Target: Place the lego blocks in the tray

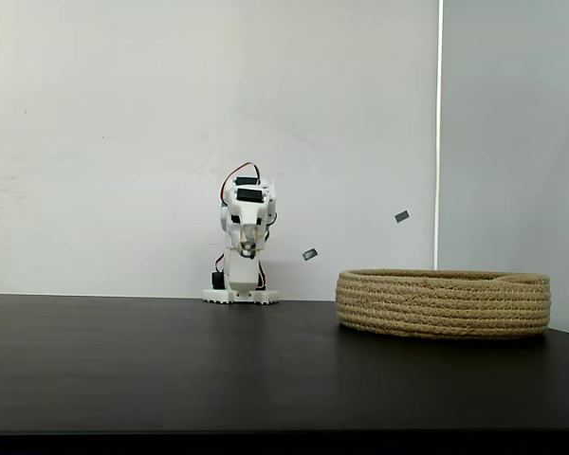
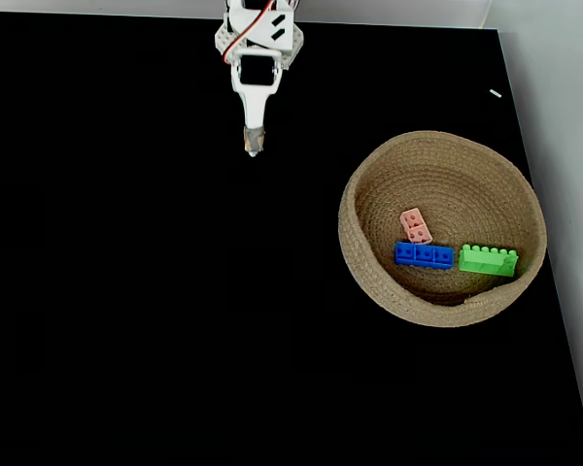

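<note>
All three bricks lie inside the basket [image 2: 364, 184], pink [image 2: 416, 225] touching blue [image 2: 424, 255], green [image 2: 488, 260] beside; the job looks done; the arm [image 2: 255, 58] sits folded back over the bench [image 2: 126, 291], jaws pinched together, holding nothing.

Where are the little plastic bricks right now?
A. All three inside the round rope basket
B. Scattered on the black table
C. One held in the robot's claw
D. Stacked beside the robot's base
A: in the fixed view from above, the pale pink brick, blue brick and green brick all lie inside the coiled tan rope basket.
</note>
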You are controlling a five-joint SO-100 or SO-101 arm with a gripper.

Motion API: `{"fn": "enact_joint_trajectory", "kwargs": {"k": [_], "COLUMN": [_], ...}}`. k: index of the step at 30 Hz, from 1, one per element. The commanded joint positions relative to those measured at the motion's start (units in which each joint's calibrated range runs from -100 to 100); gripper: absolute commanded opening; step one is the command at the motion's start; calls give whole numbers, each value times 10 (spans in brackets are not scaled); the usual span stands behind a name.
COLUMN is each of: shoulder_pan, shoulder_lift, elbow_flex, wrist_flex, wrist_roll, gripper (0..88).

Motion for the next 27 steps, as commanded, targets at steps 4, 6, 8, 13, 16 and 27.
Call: {"fn": "enact_joint_trajectory", "kwargs": {"k": [4,6,8,13,16,27], "shoulder_pan": [3,3,3,6,6,-4], "shoulder_lift": [-22,-22,-22,-22,-22,-22], "elbow_flex": [21,21,21,21,21,21], "wrist_flex": [91,90,90,87,90,90], "wrist_roll": [10,7,5,1,5,9], "gripper": [1,1,2,3,3,3]}}
